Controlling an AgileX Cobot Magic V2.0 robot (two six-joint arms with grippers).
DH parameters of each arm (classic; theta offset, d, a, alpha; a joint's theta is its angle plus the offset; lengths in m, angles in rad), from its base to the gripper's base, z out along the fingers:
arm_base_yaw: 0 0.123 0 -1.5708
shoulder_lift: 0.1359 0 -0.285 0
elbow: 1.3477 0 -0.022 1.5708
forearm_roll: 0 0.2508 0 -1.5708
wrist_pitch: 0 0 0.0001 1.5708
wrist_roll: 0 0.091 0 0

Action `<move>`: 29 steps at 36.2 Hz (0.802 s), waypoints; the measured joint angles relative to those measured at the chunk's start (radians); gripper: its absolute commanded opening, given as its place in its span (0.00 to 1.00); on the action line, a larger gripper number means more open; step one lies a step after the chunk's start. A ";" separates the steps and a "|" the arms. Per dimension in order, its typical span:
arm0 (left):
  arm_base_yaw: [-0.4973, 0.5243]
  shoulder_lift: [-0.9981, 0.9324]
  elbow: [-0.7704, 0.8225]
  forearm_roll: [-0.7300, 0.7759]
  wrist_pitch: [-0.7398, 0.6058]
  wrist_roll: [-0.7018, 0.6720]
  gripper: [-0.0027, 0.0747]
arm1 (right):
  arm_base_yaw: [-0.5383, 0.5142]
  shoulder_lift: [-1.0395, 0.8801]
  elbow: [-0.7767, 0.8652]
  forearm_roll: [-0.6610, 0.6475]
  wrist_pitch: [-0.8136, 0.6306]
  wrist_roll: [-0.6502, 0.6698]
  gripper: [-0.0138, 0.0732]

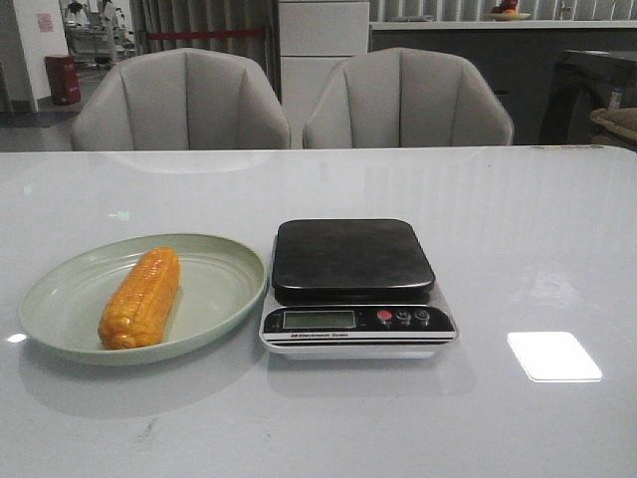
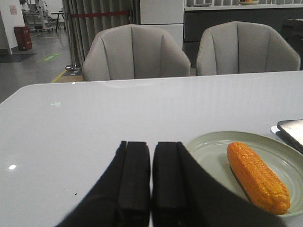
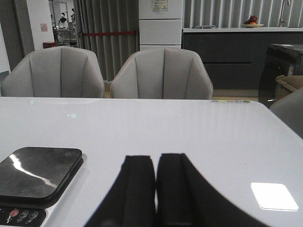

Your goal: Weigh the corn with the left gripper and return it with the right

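Your left end effector (image 2: 151,189) has its two black fingers (image 2: 135,175) slightly open with a small gap between them, and nothing sits in that gap. It touches none of the task's things. Its wrist view looks forward across the surface (image 2: 94,123), so the arm is held roughly level, well above the table, aimed toward the two grey chairs (image 2: 136,52) beyond the far edge.

The corn (image 2: 258,177) lies just ahead of that end effector and off to its right side, resting lengthwise on a pale green plate (image 2: 208,151). The plate's near rim appears close by the right-hand finger in this view, though they do not touch. In the front view the corn (image 1: 141,297) sits in the plate (image 1: 214,289) pointing away from the robot, and the scale (image 1: 355,289) stands just beside the plate, its dark platform bare.

Your right end effector (image 3: 155,189) is likewise partly open, fingers (image 3: 139,184) apart and empty. It is held well above the surface, facing forward, with the scale (image 3: 38,177) ahead and to its left, apart from it. A bright square reflection (image 3: 274,196) lies on the surface to its right.

Neither arm shows in the front view.
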 measured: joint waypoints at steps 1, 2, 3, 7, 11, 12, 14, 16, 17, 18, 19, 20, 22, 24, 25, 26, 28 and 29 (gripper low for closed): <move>0.000 0.000 0.000 0.000 0.000 0.000 0.21 | 0.000 0.000 0.000 0.000 0.000 0.000 0.37; 0.000 0.000 0.000 0.000 0.000 0.000 0.21 | 0.000 0.000 0.000 0.001 0.000 0.000 0.37; 0.000 0.000 0.000 0.000 0.000 0.000 0.21 | 0.000 0.000 0.000 0.001 0.000 0.000 0.37; 0.000 0.000 0.000 0.000 0.000 0.000 0.21 | 0.000 0.000 0.000 0.001 0.000 0.000 0.37; 0.000 0.000 0.000 0.000 0.000 0.000 0.21 | 0.000 0.000 0.000 0.001 -0.002 0.000 0.37; 0.000 0.000 0.000 0.000 0.000 0.000 0.21 | 0.000 0.000 0.000 0.001 -0.002 0.000 0.37; 0.000 0.000 0.000 0.000 0.000 0.000 0.21 | 0.000 0.000 0.000 0.001 -0.002 0.000 0.37; 0.000 0.000 0.000 0.000 0.000 0.000 0.21 | 0.000 0.000 0.000 0.001 -0.002 0.000 0.37; 0.000 0.000 0.000 0.000 0.000 0.000 0.21 | 0.000 0.000 0.000 0.001 -0.002 0.000 0.37; 0.000 0.000 0.000 0.000 0.000 0.000 0.21 | 0.000 0.000 0.000 0.001 -0.002 0.000 0.37; 0.000 0.000 0.000 0.000 0.000 0.000 0.21 | 0.000 0.000 0.000 0.001 -0.002 0.000 0.37; 0.000 0.000 0.000 0.000 0.000 0.000 0.21 | 0.000 0.000 0.000 0.001 -0.002 0.000 0.37; 0.000 0.000 0.000 0.000 0.000 0.000 0.21 | 0.000 0.000 0.000 0.001 -0.002 0.000 0.37; 0.000 0.000 0.000 0.000 0.000 0.000 0.21 | 0.000 0.000 0.000 0.001 -0.002 0.000 0.37; 0.000 0.000 0.000 0.000 0.000 0.000 0.21 | 0.000 0.000 0.000 0.001 -0.002 0.000 0.37; 0.000 0.000 0.000 0.000 0.000 0.000 0.21 | 0.000 0.000 0.000 0.001 -0.002 0.000 0.37; 0.000 0.000 0.000 0.000 -0.013 0.000 0.21 | 0.000 0.000 0.000 0.001 -0.002 0.000 0.37; 0.000 0.000 0.000 0.000 -0.030 0.000 0.21 | 0.000 0.000 0.000 0.001 -0.002 0.000 0.37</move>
